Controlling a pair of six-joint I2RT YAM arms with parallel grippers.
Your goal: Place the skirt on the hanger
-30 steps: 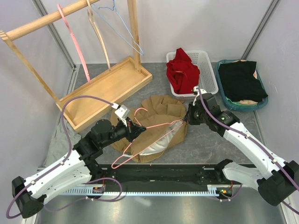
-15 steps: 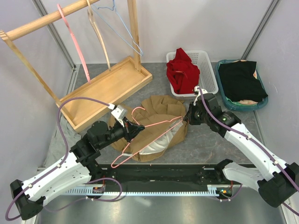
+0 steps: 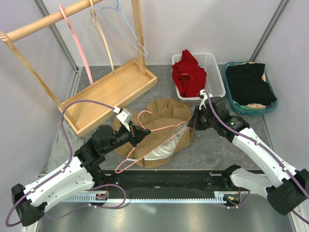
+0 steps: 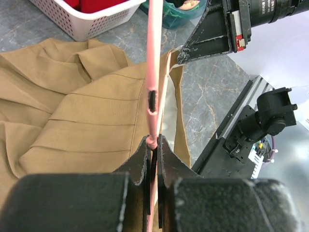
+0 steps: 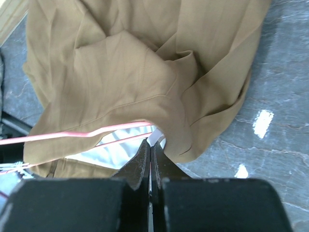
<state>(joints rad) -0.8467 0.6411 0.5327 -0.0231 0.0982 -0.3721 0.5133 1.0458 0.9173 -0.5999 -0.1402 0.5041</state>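
The tan skirt (image 3: 164, 112) lies crumpled on the grey surface (image 3: 227, 150), roughly midway between the two arms. Its white lining (image 3: 160, 151) shows at the open waist on the near side. The pink hanger (image 3: 161, 129) lies across it. The hook sits over the skirt's far-left part, one shoulder runs right toward the waist opening, and the other end sticks out past the cloth near the arm bases.

The left gripper (image 3: 143, 131) is closed on the hanger close to its neck (the left wrist view shows both fingers pressed against the pink bar from either side). The right gripper (image 3: 191, 123) is clamped on the skirt's edge at its right side, jaws fully together on a pale strip. In the right wrist view the hanger's thin pink bars pass under the tan cloth, beside the lining.

Beyond the skirt stand a white basket (image 3: 216, 72) holding a red garment (image 3: 188, 75) and a teal bin (image 3: 256, 112) holding a black garment (image 3: 248, 84). At far left a wooden rack (image 3: 111, 89) carries three spare hangers (image 3: 104, 41).
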